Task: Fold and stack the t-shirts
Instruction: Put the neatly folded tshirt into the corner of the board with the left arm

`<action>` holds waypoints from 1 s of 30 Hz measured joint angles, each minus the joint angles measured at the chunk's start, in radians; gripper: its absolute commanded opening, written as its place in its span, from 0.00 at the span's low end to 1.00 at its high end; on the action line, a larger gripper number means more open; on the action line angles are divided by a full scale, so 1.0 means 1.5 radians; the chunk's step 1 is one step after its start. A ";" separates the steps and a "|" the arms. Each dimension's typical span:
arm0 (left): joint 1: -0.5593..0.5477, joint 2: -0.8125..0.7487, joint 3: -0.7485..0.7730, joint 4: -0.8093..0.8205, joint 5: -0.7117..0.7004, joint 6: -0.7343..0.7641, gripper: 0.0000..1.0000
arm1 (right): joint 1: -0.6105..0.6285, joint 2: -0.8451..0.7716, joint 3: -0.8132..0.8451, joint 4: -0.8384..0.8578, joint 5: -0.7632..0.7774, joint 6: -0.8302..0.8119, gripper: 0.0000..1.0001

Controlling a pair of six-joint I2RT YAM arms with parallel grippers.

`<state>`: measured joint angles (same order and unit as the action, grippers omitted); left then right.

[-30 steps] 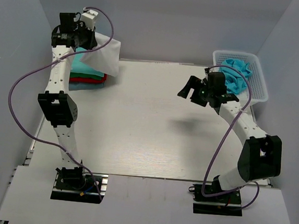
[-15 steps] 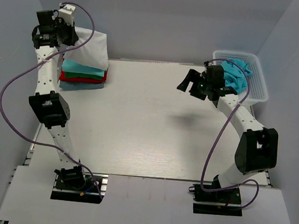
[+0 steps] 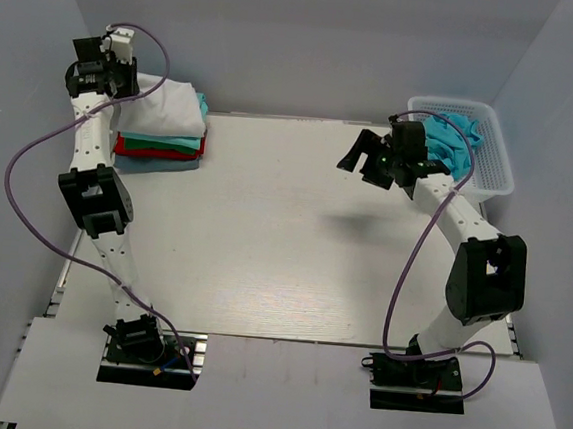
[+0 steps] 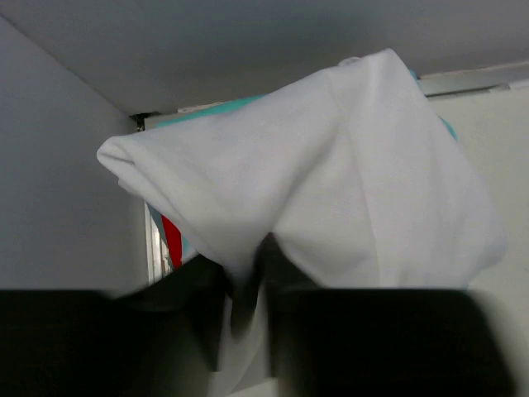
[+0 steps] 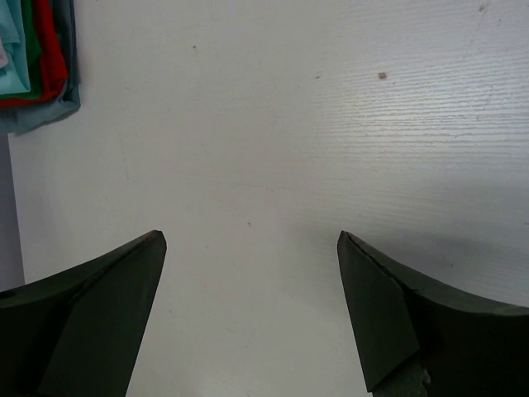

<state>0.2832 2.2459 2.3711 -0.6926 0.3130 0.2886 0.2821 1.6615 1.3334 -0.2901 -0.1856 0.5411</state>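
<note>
The folded white t-shirt (image 3: pixel 165 109) lies draped over the stack of teal, red and grey-blue t-shirts (image 3: pixel 162 147) at the back left. My left gripper (image 3: pixel 106 75) is opening at the white t-shirt's left edge; in the left wrist view the cloth (image 4: pixel 331 174) is between the dark fingers (image 4: pixel 198 322). My right gripper (image 3: pixel 364 159) is open and empty above the table, left of the basket. A light blue t-shirt (image 3: pixel 452 141) lies crumpled in the basket. The stack also shows in the right wrist view (image 5: pixel 37 58).
The white lattice basket (image 3: pixel 497 158) stands at the back right against the wall. Grey walls close in the back and both sides. The white table (image 3: pixel 284 244) stretches between the two arms.
My left gripper has moved left and down with the white t-shirt, laying it onto the stack. My right gripper has shifted slightly back and left.
</note>
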 measured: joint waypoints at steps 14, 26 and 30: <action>0.002 0.002 -0.001 0.052 -0.139 -0.081 1.00 | 0.001 0.011 0.024 -0.007 -0.001 0.001 0.90; -0.034 -0.165 -0.212 0.055 -0.052 -0.285 1.00 | 0.001 -0.037 0.000 -0.031 0.018 -0.016 0.90; -0.107 -0.339 -0.427 0.047 -0.065 -0.350 1.00 | 0.001 -0.109 -0.063 -0.041 0.036 -0.032 0.90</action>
<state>0.1234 1.7378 1.7302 -0.6216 0.2153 -0.2363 0.2836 1.4975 1.2385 -0.3511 -0.1318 0.4927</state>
